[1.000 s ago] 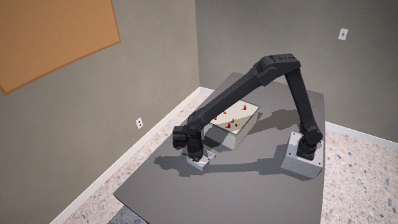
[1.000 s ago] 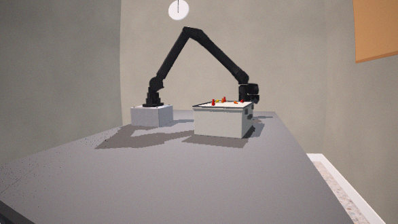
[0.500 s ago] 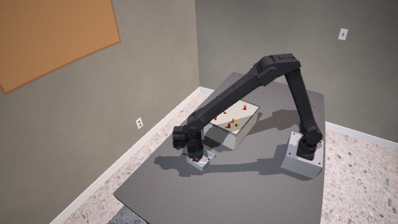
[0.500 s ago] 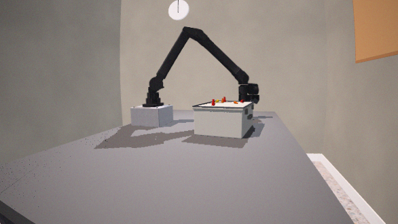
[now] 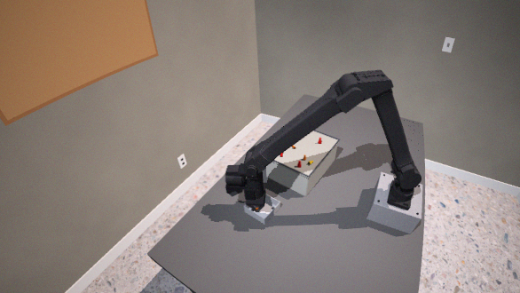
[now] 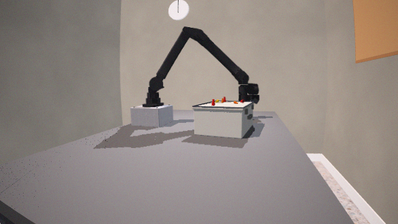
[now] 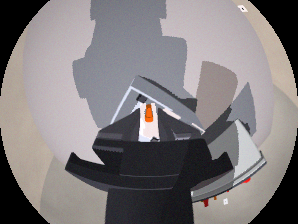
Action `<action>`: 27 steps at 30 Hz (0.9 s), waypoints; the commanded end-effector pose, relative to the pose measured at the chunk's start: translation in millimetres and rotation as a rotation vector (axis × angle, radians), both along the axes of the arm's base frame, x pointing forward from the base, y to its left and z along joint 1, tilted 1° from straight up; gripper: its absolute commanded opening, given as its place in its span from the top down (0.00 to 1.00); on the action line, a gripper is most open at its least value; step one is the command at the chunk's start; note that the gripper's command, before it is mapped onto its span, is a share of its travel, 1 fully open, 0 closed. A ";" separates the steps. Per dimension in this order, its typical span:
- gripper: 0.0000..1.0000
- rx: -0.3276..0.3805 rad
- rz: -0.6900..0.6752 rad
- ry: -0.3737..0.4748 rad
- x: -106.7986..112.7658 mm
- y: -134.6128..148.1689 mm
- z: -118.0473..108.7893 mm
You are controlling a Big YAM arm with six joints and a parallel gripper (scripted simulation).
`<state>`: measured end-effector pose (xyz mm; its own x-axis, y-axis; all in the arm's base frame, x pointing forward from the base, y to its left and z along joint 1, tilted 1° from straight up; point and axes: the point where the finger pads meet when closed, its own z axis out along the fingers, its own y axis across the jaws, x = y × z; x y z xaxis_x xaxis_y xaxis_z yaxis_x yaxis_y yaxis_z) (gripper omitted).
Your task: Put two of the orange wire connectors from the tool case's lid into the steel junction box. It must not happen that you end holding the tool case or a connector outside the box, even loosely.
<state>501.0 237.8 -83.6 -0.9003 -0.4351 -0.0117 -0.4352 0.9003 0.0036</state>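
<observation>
The steel junction box (image 5: 265,211) sits on the table in front of the tool case (image 5: 306,163). My gripper (image 5: 256,204) reaches down into the box, with its fingers a little apart. An orange wire connector (image 7: 149,115) lies between the parted fingertips inside the box (image 7: 166,104); it also shows in the top view (image 5: 256,207). On the case's lid stand more orange connectors (image 5: 304,157) (image 5: 294,146), red ones (image 5: 319,140) and a yellow one (image 5: 310,162). In the exterior view the case (image 6: 222,119) hides the box and my fingertips.
The arm's grey base block (image 5: 395,209) stands at the table's right side. The arm stretches past the tool case. The table's left edge is close to the junction box, with a wall beyond.
</observation>
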 end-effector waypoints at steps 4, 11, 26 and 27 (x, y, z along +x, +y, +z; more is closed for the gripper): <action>0.75 0.007 -0.010 -0.019 11.5 2.1 7.6; 0.75 0.015 -0.010 -0.034 15.6 4.0 25.3; 0.75 0.026 -0.010 -0.059 22.9 6.9 71.4; 0.75 0.026 -0.010 -0.059 22.9 6.9 71.4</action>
<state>500.0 237.4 -42.8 -0.9002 -0.4351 -0.0167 -0.4352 0.9003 0.0036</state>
